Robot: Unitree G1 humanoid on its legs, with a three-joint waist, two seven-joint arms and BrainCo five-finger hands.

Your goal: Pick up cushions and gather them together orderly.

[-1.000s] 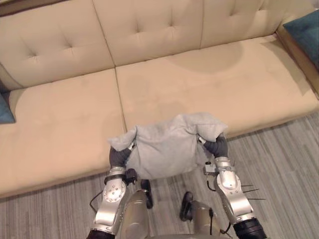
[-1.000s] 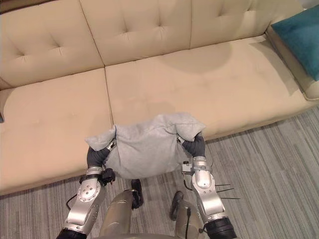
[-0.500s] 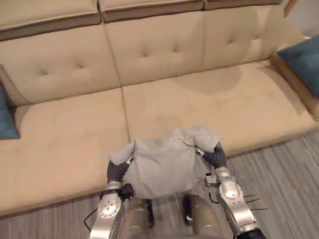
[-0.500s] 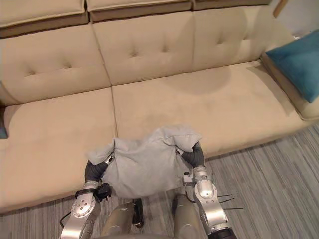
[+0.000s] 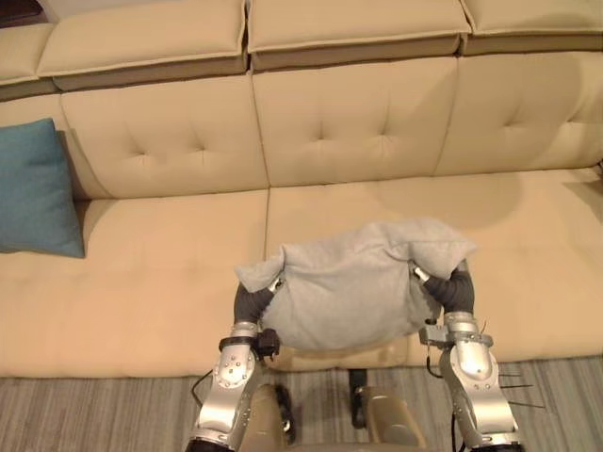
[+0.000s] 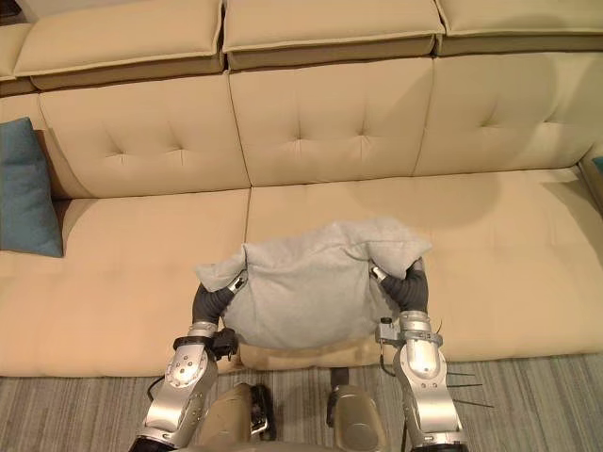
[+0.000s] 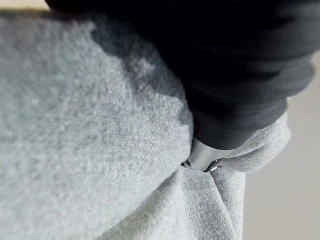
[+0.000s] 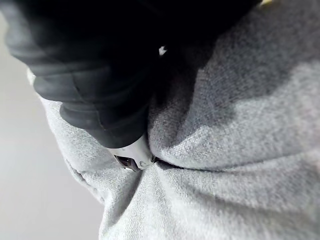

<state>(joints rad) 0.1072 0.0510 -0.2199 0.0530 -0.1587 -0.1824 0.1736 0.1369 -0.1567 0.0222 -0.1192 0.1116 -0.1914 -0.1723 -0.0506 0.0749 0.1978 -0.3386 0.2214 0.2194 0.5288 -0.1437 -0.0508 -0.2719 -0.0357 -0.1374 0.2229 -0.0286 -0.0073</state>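
The grey cushion (image 5: pixel 363 287) hangs over the front edge of the sofa (image 5: pixel 141 282) seat, near its middle, between the left hand (image 5: pixel 252 303) and right hand (image 5: pixel 454 290). Each hand is sunk into the cloth at an upper corner, and clutches it. A blue cushion (image 5: pixel 38 188) leans at the sofa's left end.

Dark ribbed covers sheathe left hand (image 5: pixel 250 303) and right hand (image 5: pixel 455 290); behind them, silver-grey left forearm (image 5: pixel 231 365) and right forearm (image 5: pixel 473 365) show small round screws.
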